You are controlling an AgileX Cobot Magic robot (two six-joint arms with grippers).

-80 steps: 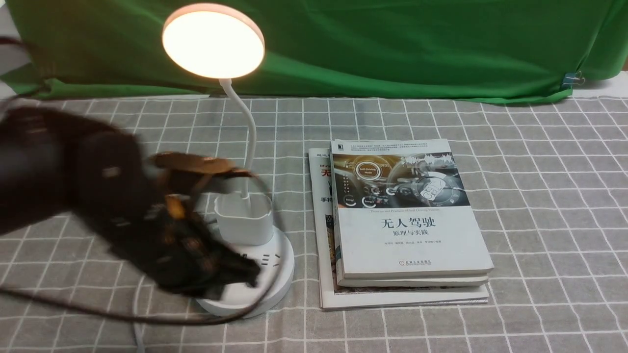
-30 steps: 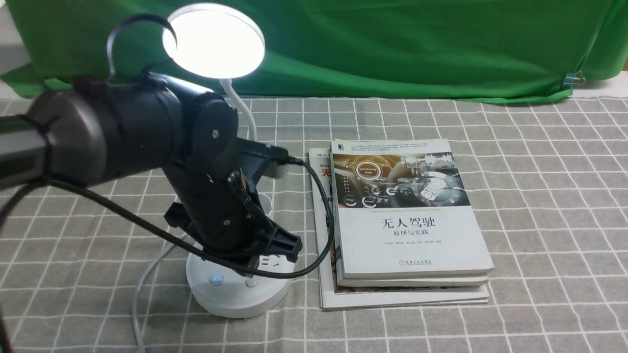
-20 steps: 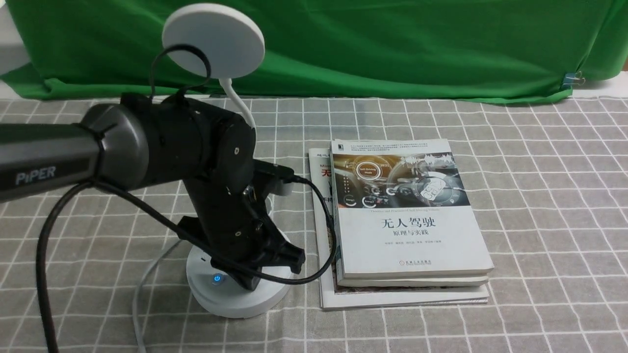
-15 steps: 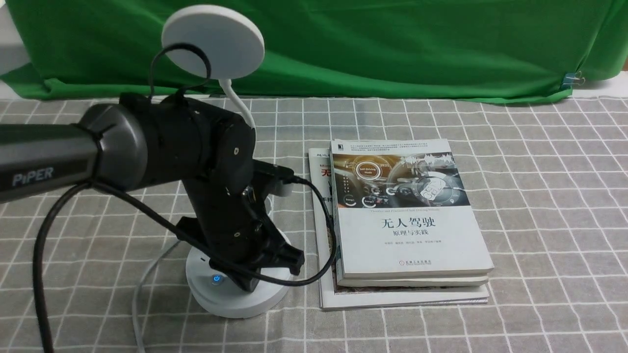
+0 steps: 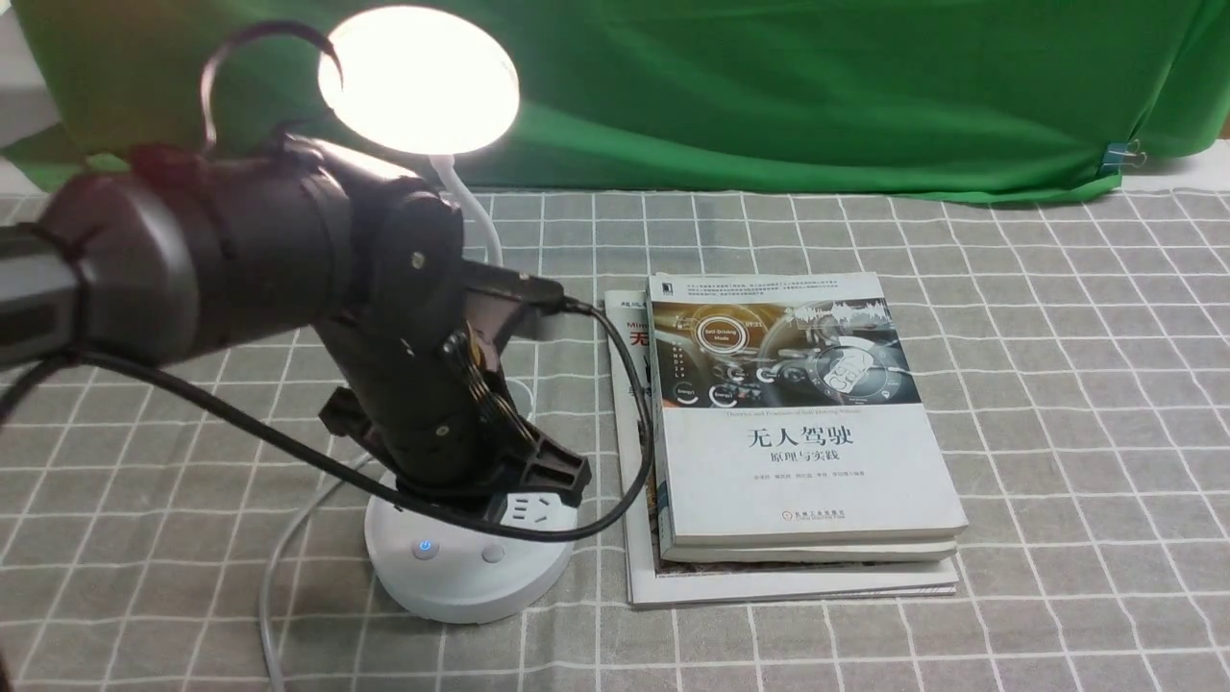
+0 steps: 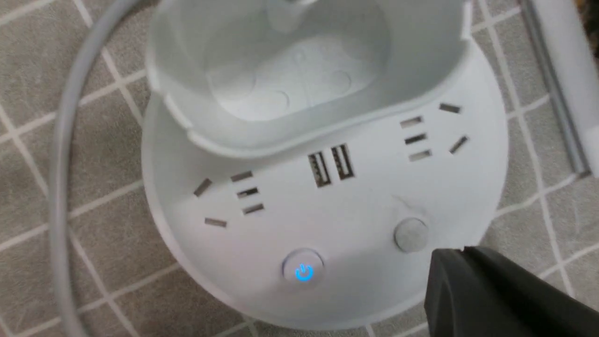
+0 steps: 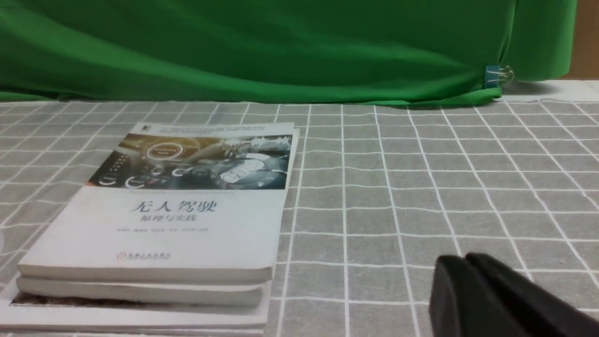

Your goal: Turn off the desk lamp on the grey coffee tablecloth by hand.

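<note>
The white desk lamp stands on the grey coffee tablecloth (image 5: 1057, 384) at the left. Its disc head (image 5: 418, 79) glows warm yellow. The round base (image 5: 461, 581) shows a blue-lit power button (image 5: 424, 548) and a grey button (image 5: 493, 554). My left gripper (image 5: 485, 500) is shut and hangs just above the base, hiding the cup holder. In the left wrist view its tip (image 6: 461, 252) sits just beside the grey button (image 6: 411, 234), clear of the blue button (image 6: 303, 271). My right gripper (image 7: 463, 257) is shut and empty over bare cloth.
A stack of books (image 5: 798, 423) lies right of the lamp base, close to my left arm's cable (image 5: 629, 404). The lamp's grey cord (image 5: 274, 577) trails toward the front edge. A green backdrop cloth (image 5: 817, 86) with a clip (image 5: 1122, 154) hangs behind.
The lamp head was dark half a second ago with my left gripper down on the base; now it glows warm yellow and the gripper has lifted up off the base.
</note>
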